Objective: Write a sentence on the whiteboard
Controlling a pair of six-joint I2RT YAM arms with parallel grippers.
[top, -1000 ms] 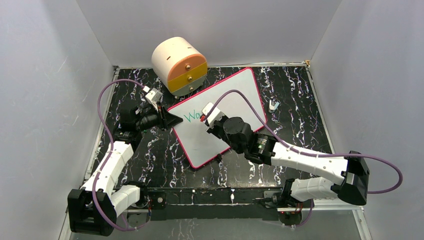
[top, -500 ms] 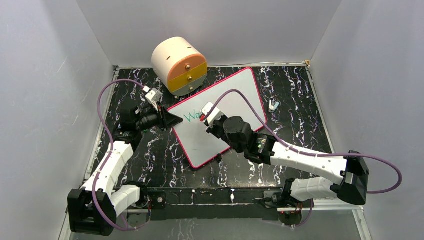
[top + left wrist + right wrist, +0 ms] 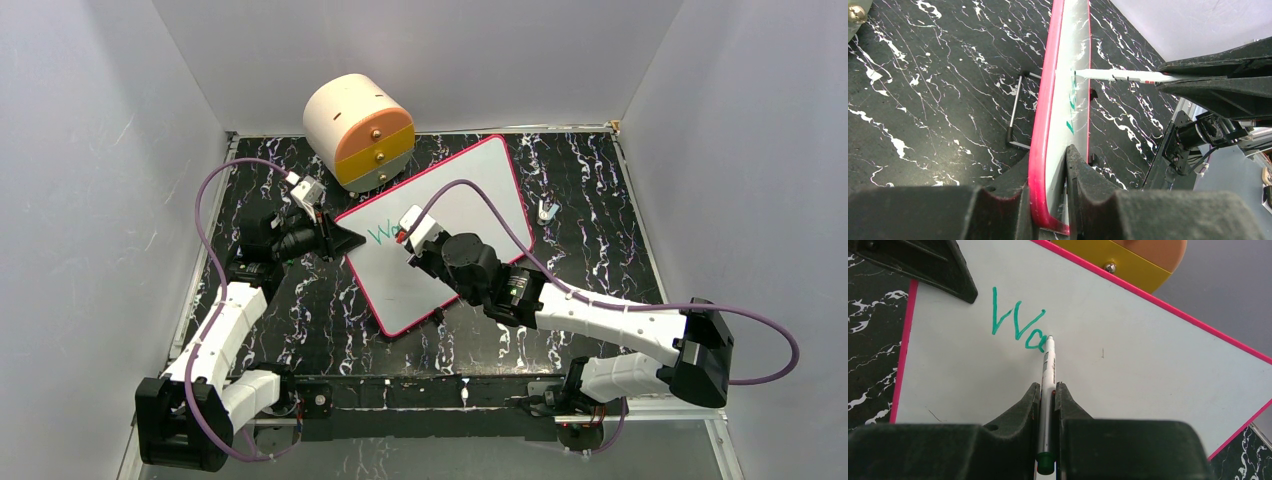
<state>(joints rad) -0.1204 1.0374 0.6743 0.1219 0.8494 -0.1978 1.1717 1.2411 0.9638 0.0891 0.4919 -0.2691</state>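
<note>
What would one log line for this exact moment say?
left claw: shut on whiteboard edge | right claw: shut on marker | marker tip: touching whiteboard | sentence: only green "Wa" written

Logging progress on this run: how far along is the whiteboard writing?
Done: the sentence reads only "Wa" in green. In hand: the right gripper, shut on the marker, has its tip on the whiteboard beside the "a"; the left gripper clamps the board's pink rim. Remaining: every other letter; most of the board is blank.

Overhead plus two wrist close-ups of whiteboard (image 3: 390,290)
</note>
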